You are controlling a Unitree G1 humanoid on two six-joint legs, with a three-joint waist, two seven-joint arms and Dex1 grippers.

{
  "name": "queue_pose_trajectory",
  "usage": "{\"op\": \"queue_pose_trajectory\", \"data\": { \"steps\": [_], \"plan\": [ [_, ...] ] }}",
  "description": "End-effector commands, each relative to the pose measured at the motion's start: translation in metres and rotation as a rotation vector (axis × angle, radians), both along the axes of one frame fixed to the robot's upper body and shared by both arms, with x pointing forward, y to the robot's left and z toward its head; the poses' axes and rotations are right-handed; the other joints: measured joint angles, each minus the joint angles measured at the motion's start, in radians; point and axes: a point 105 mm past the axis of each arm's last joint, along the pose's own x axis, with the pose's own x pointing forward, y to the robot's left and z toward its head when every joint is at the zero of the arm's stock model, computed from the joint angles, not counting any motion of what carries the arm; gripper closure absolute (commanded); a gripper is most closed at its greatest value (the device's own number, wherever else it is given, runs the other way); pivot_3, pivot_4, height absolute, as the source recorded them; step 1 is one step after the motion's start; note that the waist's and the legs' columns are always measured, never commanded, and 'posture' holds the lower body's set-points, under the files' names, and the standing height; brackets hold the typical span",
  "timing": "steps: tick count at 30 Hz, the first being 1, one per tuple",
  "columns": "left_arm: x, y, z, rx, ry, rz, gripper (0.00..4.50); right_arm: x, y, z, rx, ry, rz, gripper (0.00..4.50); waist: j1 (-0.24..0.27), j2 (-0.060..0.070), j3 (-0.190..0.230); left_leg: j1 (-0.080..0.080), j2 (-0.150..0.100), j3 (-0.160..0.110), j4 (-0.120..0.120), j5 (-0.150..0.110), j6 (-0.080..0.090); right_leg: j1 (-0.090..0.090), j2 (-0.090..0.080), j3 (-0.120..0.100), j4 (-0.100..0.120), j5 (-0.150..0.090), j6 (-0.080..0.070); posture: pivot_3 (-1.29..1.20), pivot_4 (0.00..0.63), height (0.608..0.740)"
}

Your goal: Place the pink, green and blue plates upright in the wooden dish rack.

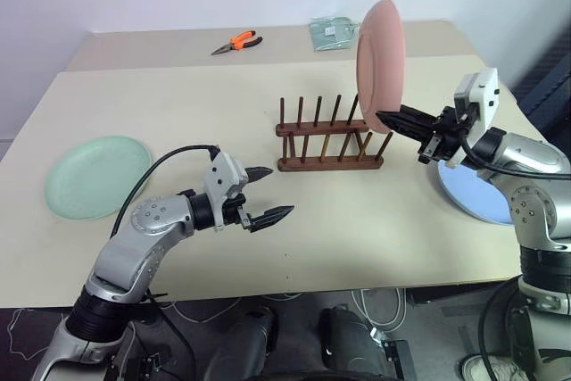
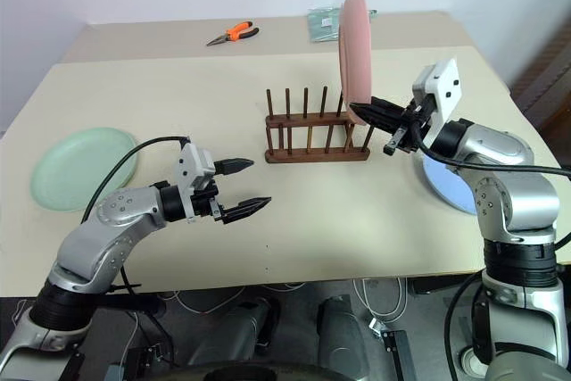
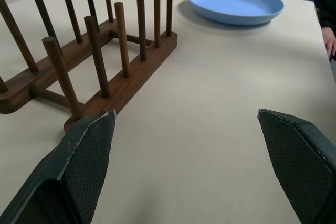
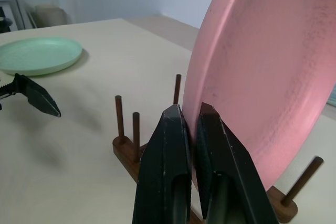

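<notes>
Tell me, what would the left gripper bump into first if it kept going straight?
Probably the rack, at its near end. The open left gripper points toward it across bare table, though depth is hard to judge.

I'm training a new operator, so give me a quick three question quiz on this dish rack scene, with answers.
1. True or false: the pink plate lies flat on the table.
2. Which gripper is open?
3. Pick one: the green plate sits on the robot's A) left, B) right.

Key: 1. False; the right gripper holds it upright over the wooden dish rack. 2. The left gripper. 3. A.
</notes>
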Motion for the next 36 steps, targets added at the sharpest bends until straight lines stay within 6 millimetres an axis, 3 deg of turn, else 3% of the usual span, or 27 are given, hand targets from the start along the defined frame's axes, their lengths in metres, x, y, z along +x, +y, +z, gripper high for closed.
{"op": "queue_pose_trajectory", "data": {
  "steps": [1, 6, 9, 13, 19, 21, 24, 26, 28, 29, 33, 36],
  "plan": [
    [-0.008, -0.006, 0.008, -0.004, -0.040, -0.040, 0.06, -0.002, -0.008, 0.006, 0.021, -0.010, -0.007, 4.50, 0.000, 0.000, 0.000, 0.000, 0.000, 0.000, 0.000, 0.000, 0.000, 0.000, 0.000, 0.000, 0.000, 0.000, 0.000, 0.00, 0.150, 0.740],
    [-0.007, -0.008, 0.008, 0.000, -0.046, -0.047, 0.06, -0.001, -0.014, -0.010, 0.046, 0.076, -0.008, 4.50, 0.000, 0.000, 0.000, 0.000, 0.000, 0.000, 0.000, 0.000, 0.000, 0.001, 0.000, 0.000, -0.001, 0.000, 0.000, 0.00, 0.150, 0.740],
    [-0.006, -0.008, 0.005, 0.018, -0.048, -0.048, 0.00, 0.002, -0.018, -0.011, 0.045, 0.071, -0.034, 3.58, 0.000, 0.001, 0.000, 0.000, 0.000, 0.000, 0.000, 0.000, 0.000, 0.001, 0.000, 0.000, -0.001, 0.000, 0.000, 0.00, 0.150, 0.740],
    [0.000, -0.003, 0.001, 0.006, -0.016, -0.005, 0.00, 0.012, -0.026, -0.004, -0.040, -0.038, -0.146, 1.66, 0.001, 0.001, 0.000, 0.000, 0.000, 0.000, 0.000, 0.000, 0.000, 0.001, 0.000, 0.000, -0.002, 0.000, 0.000, 0.00, 0.150, 0.740],
    [0.022, 0.018, 0.010, -0.037, -0.052, 0.162, 0.00, 0.012, -0.034, 0.015, -0.166, -0.186, -0.225, 1.66, 0.000, 0.001, 0.001, 0.000, 0.000, 0.000, 0.000, 0.000, 0.000, 0.001, 0.000, 0.000, -0.002, 0.000, 0.000, 0.00, 0.150, 0.740],
    [0.039, 0.039, 0.017, -0.072, -0.087, 0.314, 0.00, 0.011, -0.039, 0.028, -0.194, -0.235, -0.255, 1.66, 0.000, 0.002, 0.001, 0.000, 0.000, 0.000, 0.000, 0.000, 0.000, 0.001, 0.000, 0.000, -0.002, 0.000, 0.000, 0.00, 0.150, 0.740],
    [0.060, 0.078, 0.029, -0.136, -0.146, 0.565, 0.00, 0.008, -0.039, 0.054, -0.203, -0.308, -0.267, 0.84, -0.001, 0.002, 0.001, 0.000, 0.000, 0.000, 0.000, 0.000, 0.000, 0.001, 0.000, 0.000, -0.002, 0.000, 0.000, 0.00, 0.150, 0.740],
    [0.074, 0.115, 0.030, -0.191, -0.124, 0.803, 0.00, 0.003, -0.029, 0.072, -0.210, -0.370, -0.237, 0.02, 0.000, 0.003, 0.002, 0.000, 0.001, 0.000, 0.000, 0.000, 0.000, 0.001, 0.000, 0.000, -0.002, 0.000, 0.000, 0.00, 0.150, 0.740],
    [0.078, 0.156, 0.034, -0.256, -0.127, 1.024, 0.00, -0.002, -0.009, 0.079, -0.277, -0.438, -0.182, 0.02, -0.001, 0.002, 0.002, 0.000, 0.001, 0.000, 0.000, 0.000, 0.000, 0.000, 0.001, -0.001, -0.002, 0.000, 0.000, 0.00, 0.150, 0.740],
    [0.077, 0.169, 0.035, -0.275, -0.128, 1.090, 0.00, -0.004, -0.002, 0.079, -0.304, -0.457, -0.164, 0.02, -0.001, 0.002, 0.002, 0.000, 0.001, 0.000, 0.000, 0.000, 0.000, 0.000, 0.001, -0.001, -0.003, 0.000, 0.000, 0.00, 0.150, 0.740],
    [0.058, 0.249, 0.035, -0.286, -0.164, 1.553, 0.00, -0.013, 0.051, 0.075, -0.336, -0.529, 0.005, 0.02, -0.002, 0.002, 0.001, 0.000, 0.001, 0.000, 0.000, 0.000, 0.000, 0.001, 0.001, -0.001, -0.003, 0.000, 0.001, 0.00, 0.150, 0.740],
    [0.033, 0.289, 0.025, -0.237, -0.135, 1.821, 0.00, -0.022, 0.091, 0.054, -0.359, -0.508, 0.160, 0.02, 0.001, 0.001, 0.001, 0.000, 0.001, 0.000, 0.000, 0.000, 0.000, 0.001, 0.001, -0.001, -0.003, 0.001, 0.001, 0.00, 0.150, 0.740]
  ]
}}
